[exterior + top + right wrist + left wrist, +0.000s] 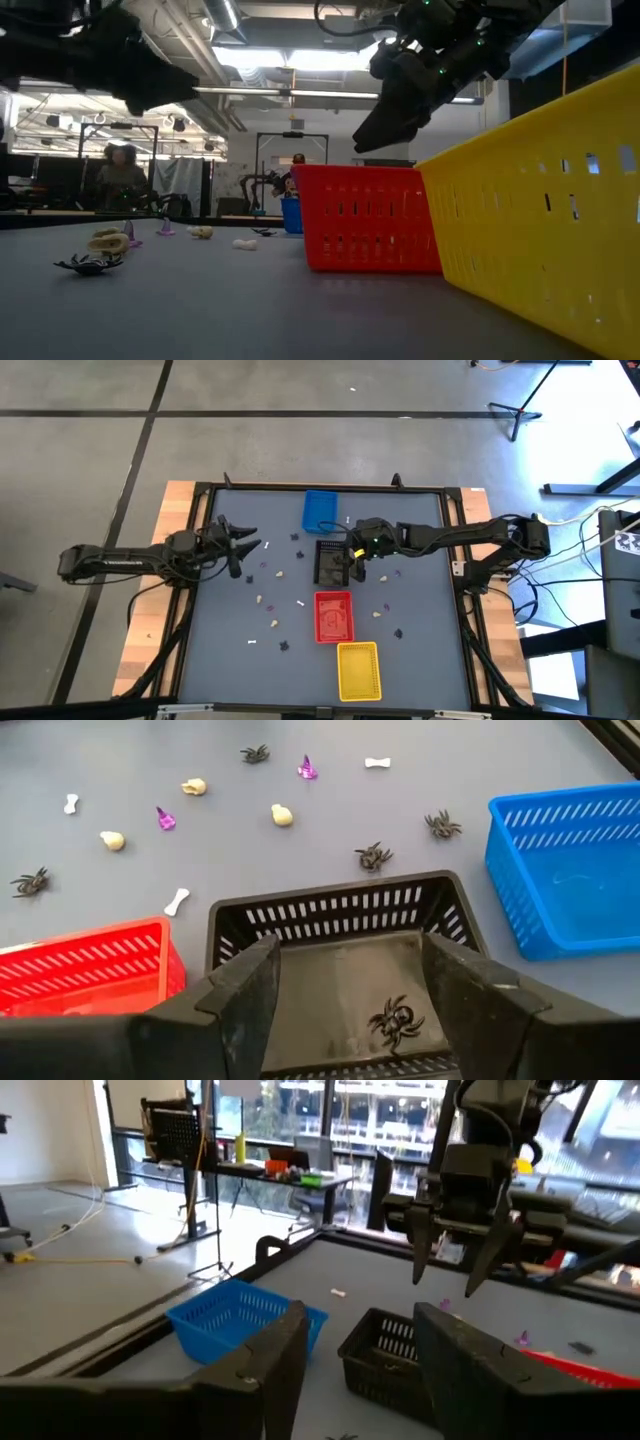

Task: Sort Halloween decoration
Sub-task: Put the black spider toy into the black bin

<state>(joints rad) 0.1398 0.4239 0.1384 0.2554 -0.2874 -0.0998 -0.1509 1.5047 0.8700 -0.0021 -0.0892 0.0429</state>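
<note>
Small Halloween decoration pieces lie scattered on the grey table: black spiders [373, 855], purple hats [164, 818], cream skulls [282, 815] and white bones [176, 901]. One black spider [397, 1020] lies on the floor of the black tray [330, 910]. My right gripper [350, 948] hangs open above that tray [330, 560], touching nothing; in the high view it shows at the tray's right side [352, 560]. My left gripper [243, 545] is open and empty over the table's left part, pointing level toward the trays [365, 1325].
A blue tray [320, 510] stands at the far side of the black one, a red tray [334, 616] on its near side and a yellow tray [358, 670] nearest the front edge. A raised dark rim [200, 560] frames the table.
</note>
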